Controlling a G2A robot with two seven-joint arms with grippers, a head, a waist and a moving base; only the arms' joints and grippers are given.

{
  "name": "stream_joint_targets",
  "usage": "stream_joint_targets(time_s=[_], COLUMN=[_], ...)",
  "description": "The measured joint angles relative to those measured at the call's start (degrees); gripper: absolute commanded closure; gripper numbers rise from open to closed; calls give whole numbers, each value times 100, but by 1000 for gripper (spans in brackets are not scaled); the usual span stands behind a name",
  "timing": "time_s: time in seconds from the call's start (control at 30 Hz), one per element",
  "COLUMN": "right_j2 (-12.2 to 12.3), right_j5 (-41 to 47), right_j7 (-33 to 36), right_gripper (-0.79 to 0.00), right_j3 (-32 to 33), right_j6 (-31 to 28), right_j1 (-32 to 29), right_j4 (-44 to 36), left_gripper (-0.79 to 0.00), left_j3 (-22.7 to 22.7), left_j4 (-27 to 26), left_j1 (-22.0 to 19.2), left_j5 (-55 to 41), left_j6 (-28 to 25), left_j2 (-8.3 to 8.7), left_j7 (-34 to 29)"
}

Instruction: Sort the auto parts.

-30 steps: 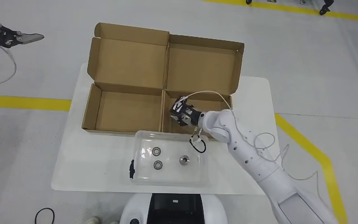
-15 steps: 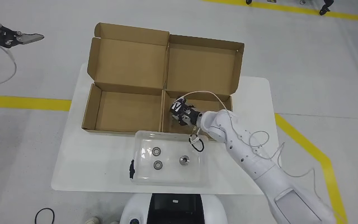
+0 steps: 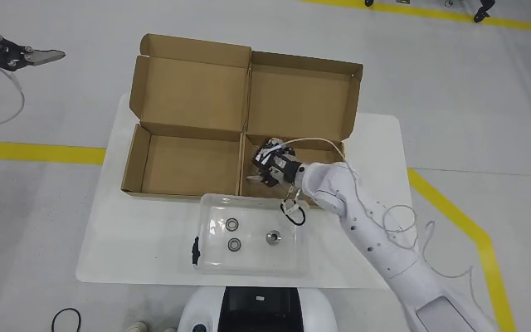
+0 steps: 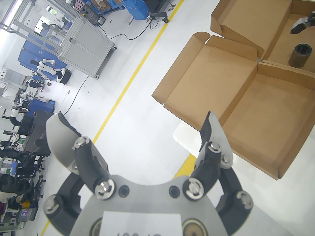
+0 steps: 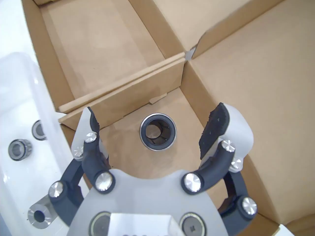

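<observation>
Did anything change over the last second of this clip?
The right gripper, open, edged slightly away from the robot over the right box, above the bushing standing on its floor. Whether it let the bushing go in this span is unclear. The left gripper, the tray and its three parts stayed put.

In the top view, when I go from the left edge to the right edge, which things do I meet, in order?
left gripper → left cardboard box → right cardboard box
</observation>
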Motion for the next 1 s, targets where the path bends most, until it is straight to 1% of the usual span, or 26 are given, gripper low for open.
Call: stream_joint_targets(time_s=[0.17,0.3,0.5,0.7,1.0], right_j2=[161,255,365,446,539], right_j5=[-29,-62,-255,-227,-527], right_j7=[227,254,444,420,446], right_gripper=[-785,-785,-785,-785,-785], right_j3=[301,448,532,567,531], right_j6=[-504,-859,-1072,-1310,-1283], right_j1=[-515,-860,-1356,-1725,-2166], right_j4=[-1162,-1780,-2557,-2841,-2860], left_gripper=[-785,-785,-785,-785,-785], left_j3=[0,0,0,0,0], left_j4=[0,0,0,0,0], left_j1=[0,0,0,0,0], left_j5=[0,0,0,0,0], left_j6=[0,0,0,0,0], left_j2=[0,0,0,0,0], left_j7=[0,0,0,0,0])
